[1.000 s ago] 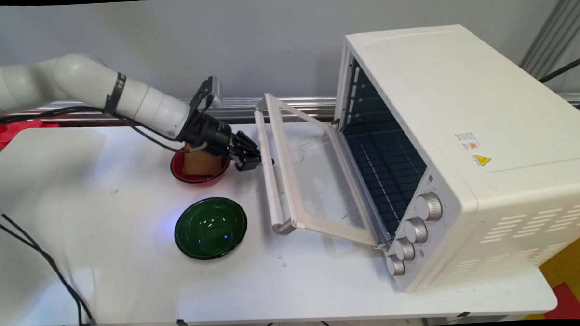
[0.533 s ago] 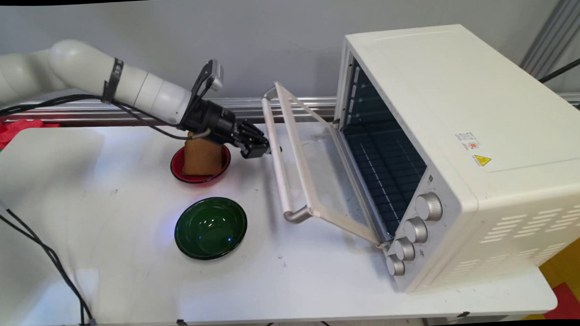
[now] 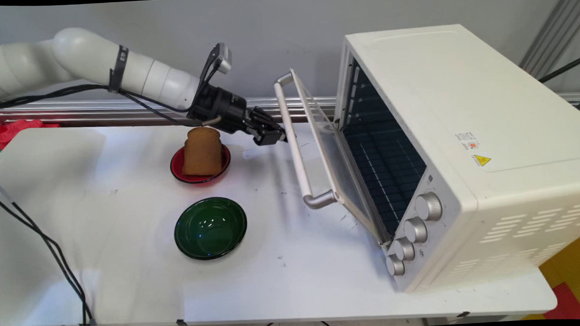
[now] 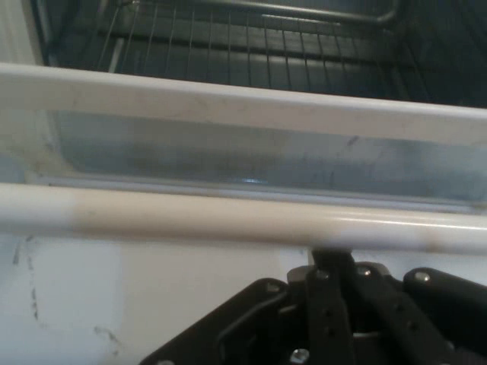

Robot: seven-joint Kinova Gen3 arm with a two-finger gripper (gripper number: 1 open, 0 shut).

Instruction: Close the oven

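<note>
My black gripper presses against the white bar handle of the oven door, which stands half raised on the cream toaster oven. In the hand view the handle runs across just above the gripper. The fingers are shut together beneath the bar, with their tips hidden behind it. Past the handle I see the door glass and the wire rack inside. A brown slice of bread stands on a red plate just behind and left of the gripper.
An empty green bowl sits on the white table in front of the red plate. Black cables hang over the table's left side. Several knobs line the oven's front right.
The gripper has moved up and to the right with the handle. The oven door has swung from partly raised to more steeply tilted toward the oven. The bread slice, formerly partly hidden by the arm, now shows more fully.
</note>
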